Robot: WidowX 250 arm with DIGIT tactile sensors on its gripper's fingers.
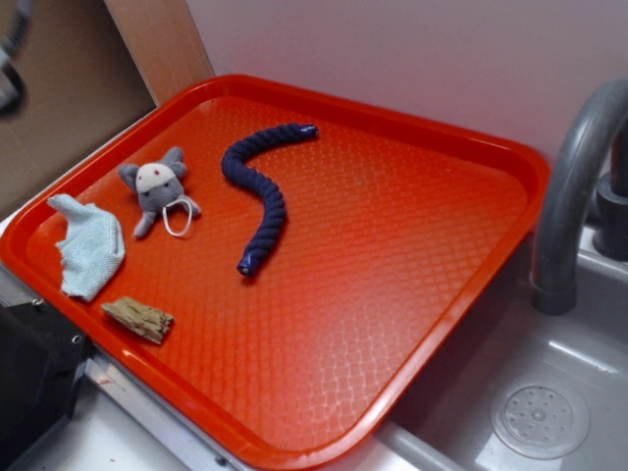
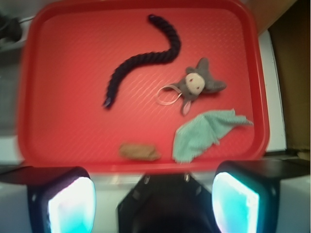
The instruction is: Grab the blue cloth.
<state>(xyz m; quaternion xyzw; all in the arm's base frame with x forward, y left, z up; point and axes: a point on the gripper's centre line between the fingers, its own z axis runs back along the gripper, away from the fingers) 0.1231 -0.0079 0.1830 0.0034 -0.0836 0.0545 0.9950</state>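
While poised apart and empty beyond the tray's (image 2: 22, 97) near edge, gripper (image 2: 153, 201) well short of the cloth (image 2: 204, 134). Crumpled at the tray's left side in the exterior view, cloth (image 1: 90, 250) touching nothing. Just beside it: mouse toy (image 1: 159, 188) farther in, wood chip (image 1: 138, 319) nearer. Toward the middle, rope (image 1: 260, 191), clear of the cloth. Off to the right, sink (image 1: 549, 412) and faucet (image 1: 574, 186).

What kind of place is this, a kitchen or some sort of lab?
It looks like a small mock kitchen set up for robot practice. A grey sink with a curved faucet sits beside a red tray that holds a blue cloth, a plush mouse and a rope.
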